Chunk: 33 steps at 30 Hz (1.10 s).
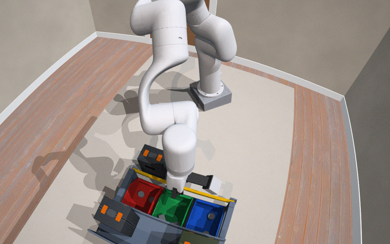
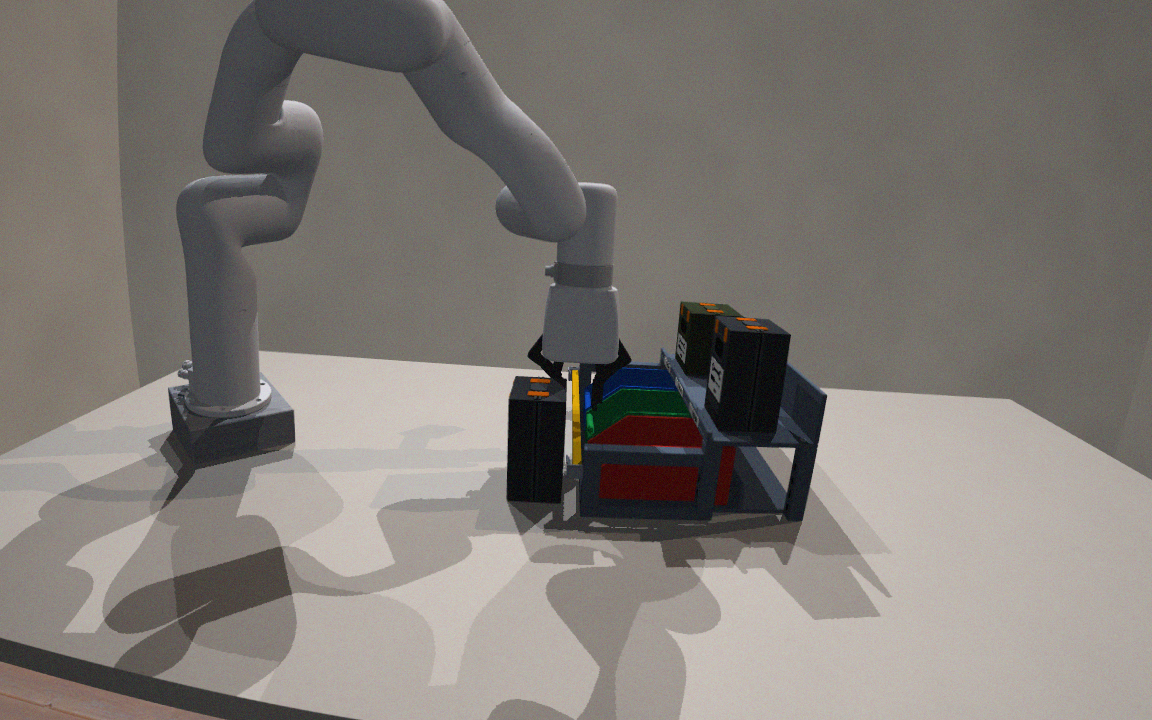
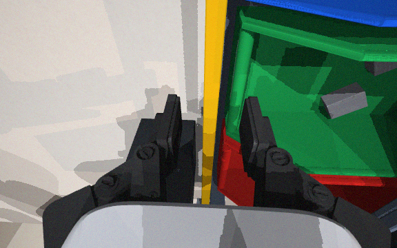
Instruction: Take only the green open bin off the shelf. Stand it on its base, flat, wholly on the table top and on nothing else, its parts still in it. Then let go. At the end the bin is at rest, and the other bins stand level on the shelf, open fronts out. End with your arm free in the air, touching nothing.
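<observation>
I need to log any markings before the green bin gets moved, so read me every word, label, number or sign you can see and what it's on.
No text can be read in any view.
Black case on the shelf unit: a white label on its side, too small to read.
Dark green case behind it: a white label, also too small.
Green bin, red bin, blue bin: no markings visible.

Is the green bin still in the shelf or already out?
In. The green bin sits between the red bin and blue bin behind the yellow bar.
</observation>
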Tool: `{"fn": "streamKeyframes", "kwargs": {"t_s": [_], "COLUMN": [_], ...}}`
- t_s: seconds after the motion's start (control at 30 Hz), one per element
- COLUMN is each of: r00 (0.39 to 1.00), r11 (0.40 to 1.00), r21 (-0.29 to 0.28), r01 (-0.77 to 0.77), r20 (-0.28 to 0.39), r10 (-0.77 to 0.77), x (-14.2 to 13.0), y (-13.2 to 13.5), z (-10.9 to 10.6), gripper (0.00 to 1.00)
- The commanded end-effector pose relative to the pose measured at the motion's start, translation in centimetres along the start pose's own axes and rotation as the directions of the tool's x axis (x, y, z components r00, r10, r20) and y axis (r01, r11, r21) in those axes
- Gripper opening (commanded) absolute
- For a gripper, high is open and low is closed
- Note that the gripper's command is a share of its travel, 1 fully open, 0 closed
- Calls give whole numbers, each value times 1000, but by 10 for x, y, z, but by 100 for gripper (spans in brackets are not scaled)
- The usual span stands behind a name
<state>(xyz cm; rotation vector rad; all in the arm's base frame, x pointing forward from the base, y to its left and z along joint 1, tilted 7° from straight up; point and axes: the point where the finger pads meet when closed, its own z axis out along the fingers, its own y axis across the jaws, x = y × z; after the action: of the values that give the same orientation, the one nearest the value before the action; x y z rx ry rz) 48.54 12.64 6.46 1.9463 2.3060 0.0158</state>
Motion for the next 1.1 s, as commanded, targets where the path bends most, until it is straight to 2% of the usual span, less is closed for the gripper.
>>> {"fn": "streamKeyframes", "kwargs": {"t_s": [0.0,1.07], "r00": [1000,1000], "r11": [1000,1000], "r21": [-3,-2], "r01": [0,0], "r20": [0,0], "r10": [0,0], "x": [0,0], "y": [1,1], "z": [-1,-9], "gripper": [47,47]}}
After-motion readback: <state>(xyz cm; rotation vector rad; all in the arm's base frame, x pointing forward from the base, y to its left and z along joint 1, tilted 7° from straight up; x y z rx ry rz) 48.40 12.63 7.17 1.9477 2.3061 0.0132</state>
